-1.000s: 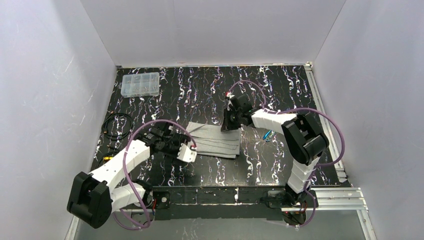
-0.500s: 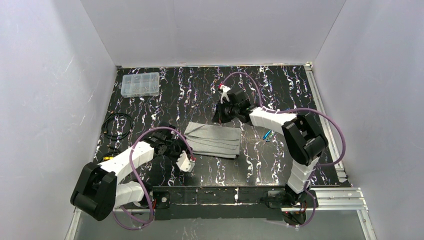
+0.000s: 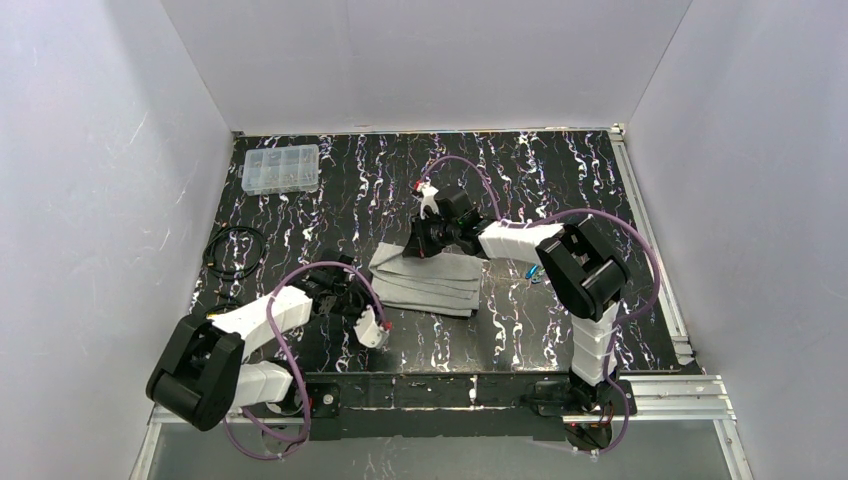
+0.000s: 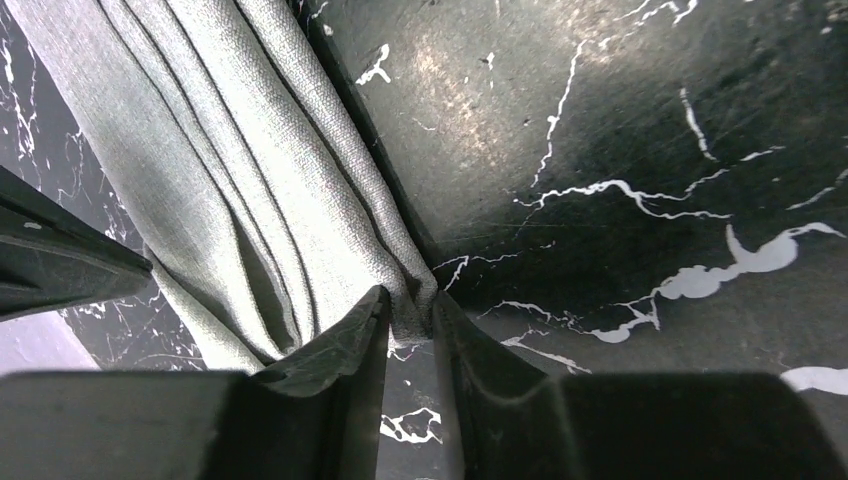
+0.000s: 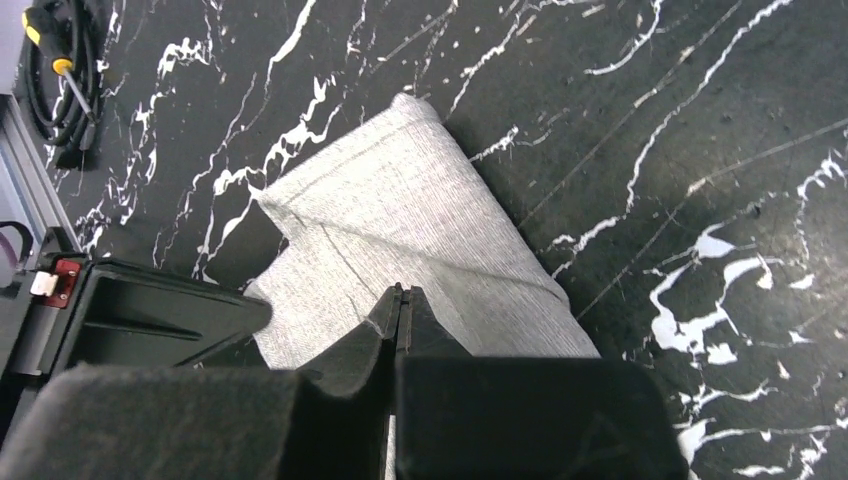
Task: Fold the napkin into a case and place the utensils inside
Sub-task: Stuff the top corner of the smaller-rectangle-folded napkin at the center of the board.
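The left gripper (image 4: 410,322) has its fingers drawn almost together on the near corner of the napkin (image 3: 430,280), whose folds gather to a point right at the tips. A sliver of the table (image 3: 540,180) shows in the narrow gap behind, and the fingers' bases are cut off by the frame. A dark, blurred wedge pokes into the left side of the left wrist view, too cropped to name. The right gripper (image 5: 400,293) is pressed closed with only a hairline between its fingers, its tips on or just over the cloth's upper layer. A crease runs from its tips out to a raised corner ahead, which throws a shadow on the table; what lies under the fingers themselves is hidden. At the left of that view a black housing with a red-and-white plug is cut off at the frame edge. The utensils (image 3: 534,275) lie on the table behind the right gripper, beside its arm's elbow, which covers part of them, so only a blue glint is clear. From overhead the napkin lies as a layered rectangle between the two grippers. Bare marble spreads beyond the right gripper toward the far wall. A coiled black cable (image 3: 235,250) and a clear compartment box (image 3: 281,168) sit well off past the left gripper, near the side wall.
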Tool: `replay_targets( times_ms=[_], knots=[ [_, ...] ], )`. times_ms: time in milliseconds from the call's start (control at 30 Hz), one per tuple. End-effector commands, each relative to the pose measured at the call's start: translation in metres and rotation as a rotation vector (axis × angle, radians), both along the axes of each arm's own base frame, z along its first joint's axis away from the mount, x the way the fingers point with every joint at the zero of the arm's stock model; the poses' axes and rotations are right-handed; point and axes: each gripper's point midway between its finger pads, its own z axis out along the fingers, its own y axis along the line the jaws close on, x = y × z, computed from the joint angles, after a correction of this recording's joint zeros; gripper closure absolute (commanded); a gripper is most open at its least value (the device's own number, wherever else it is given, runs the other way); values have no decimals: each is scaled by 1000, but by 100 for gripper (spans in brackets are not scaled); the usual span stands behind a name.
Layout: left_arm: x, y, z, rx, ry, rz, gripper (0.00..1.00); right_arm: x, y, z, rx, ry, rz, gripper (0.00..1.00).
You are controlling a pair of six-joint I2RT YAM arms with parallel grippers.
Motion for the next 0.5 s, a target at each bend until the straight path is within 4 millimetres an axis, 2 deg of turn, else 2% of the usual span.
replay_targets(
  times_ms=[0,67,100,267,467],
  knots=[
    [7,-5,-2,-19,-31,-6,83,4,11,3,60,-58,38,96],
    [12,-7,2,-33,-43,8,96,1,10,-6,50,-49,43,96],
    [15,-9,6,-46,-48,20,100,0,9,-10,47,-44,45,96],
    [25,-16,21,-92,-47,74,100,-15,5,-31,24,-9,63,96],
    [34,-25,39,-144,5,141,100,-34,0,-47,-9,7,82,96]
  ],
)
